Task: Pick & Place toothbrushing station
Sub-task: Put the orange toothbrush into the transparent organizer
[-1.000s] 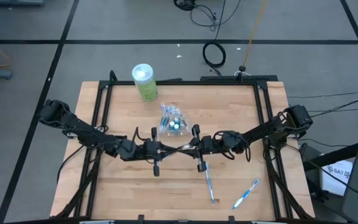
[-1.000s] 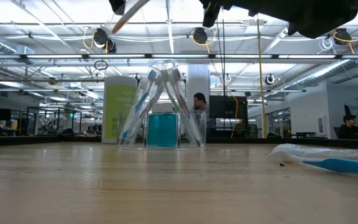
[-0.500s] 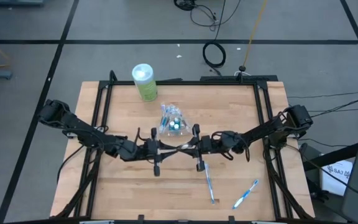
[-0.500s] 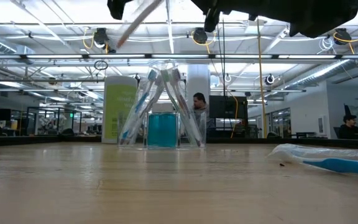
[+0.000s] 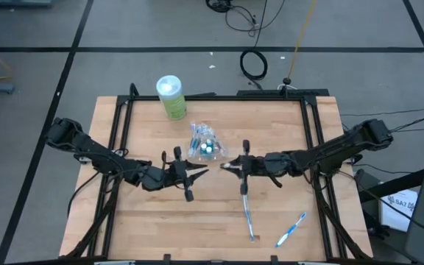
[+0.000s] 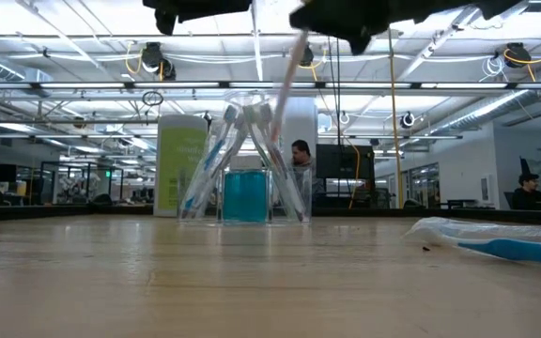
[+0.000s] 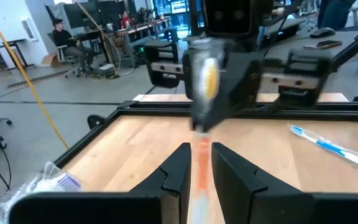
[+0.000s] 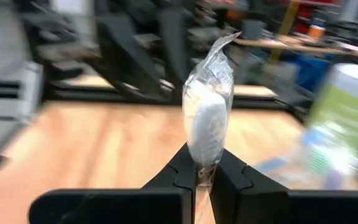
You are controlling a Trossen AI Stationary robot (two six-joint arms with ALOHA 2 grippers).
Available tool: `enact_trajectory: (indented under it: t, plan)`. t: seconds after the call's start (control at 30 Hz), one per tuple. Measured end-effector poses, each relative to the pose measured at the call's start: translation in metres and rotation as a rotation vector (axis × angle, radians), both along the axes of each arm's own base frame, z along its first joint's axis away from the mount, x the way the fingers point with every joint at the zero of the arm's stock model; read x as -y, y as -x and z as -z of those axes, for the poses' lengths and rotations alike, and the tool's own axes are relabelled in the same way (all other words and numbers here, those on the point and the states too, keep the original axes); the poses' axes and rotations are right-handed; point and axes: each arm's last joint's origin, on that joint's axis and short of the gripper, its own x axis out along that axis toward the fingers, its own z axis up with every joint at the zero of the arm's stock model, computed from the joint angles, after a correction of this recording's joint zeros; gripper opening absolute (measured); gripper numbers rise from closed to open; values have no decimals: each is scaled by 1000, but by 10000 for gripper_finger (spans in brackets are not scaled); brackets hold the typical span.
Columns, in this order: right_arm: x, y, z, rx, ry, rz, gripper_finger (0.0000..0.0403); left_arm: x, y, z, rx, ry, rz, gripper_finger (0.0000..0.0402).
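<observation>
A toothbrush in a clear wrapper (image 6: 285,80), with a white head and an orange handle, hangs in the air over the table's middle. My right gripper (image 5: 232,166) is shut on it. My left gripper (image 5: 203,171) faces it from the left, fingers slightly apart. The toothbrush (image 7: 201,163) shows through the gap between those fingers, lower than they are. A clear cup (image 5: 203,144) with several toothbrushes standing in it rests on the table just beyond the grippers. It also shows in the low view (image 6: 245,169). My right gripper pinches the wrapped toothbrush between its two fingers (image 8: 182,171). The toothbrush stands across the fingers, and its wrapped head end (image 8: 207,118) sticks up above them. It is lifted clear of the table and slants down toward the left arm (image 6: 275,108), above the cup.
A green canister (image 5: 171,96) stands at the back edge of the table, left of centre. Two loose toothbrushes lie near the front edge, one pale (image 5: 247,215) and one blue (image 5: 291,230). The blue one also shows in the low view (image 6: 496,242). People sit in the room behind.
Both grippers met at the toothbrush a second ago. My right gripper has drawn back toward the table's right edge and turned about its wrist, taking the toothbrush with it. The toothbrush now hangs slanting under the right gripper. My left gripper has turned too.
</observation>
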Motion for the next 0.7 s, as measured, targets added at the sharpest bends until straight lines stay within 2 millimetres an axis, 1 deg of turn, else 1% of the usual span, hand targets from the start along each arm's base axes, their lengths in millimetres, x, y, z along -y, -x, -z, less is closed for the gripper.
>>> enact_trajectory:
  t: [0.1, 0.23, 0.33, 0.47, 0.6, 0.7]
  plan:
    - [6, 5, 1, -58, 42, 114, 9, 0, 0, 0, -1, -4, -2, 70]
    - [18, 4, 3, -76, 62, 228, 12, -6, 2, -2, -14, 2, -15, 69]
    - [30, 3, 3, -72, 47, 268, 14, -19, 10, -9, -53, 66, -29, 69]
    - [49, 1, 3, -74, 45, 328, 10, -35, 27, -12, -162, 154, -29, 69]
    - [67, -2, 4, -85, 11, 271, 11, -46, 42, -14, -249, 150, -59, 69]
    - [79, -3, 8, -102, 3, 268, 12, -53, 48, -13, -302, 133, -82, 69]
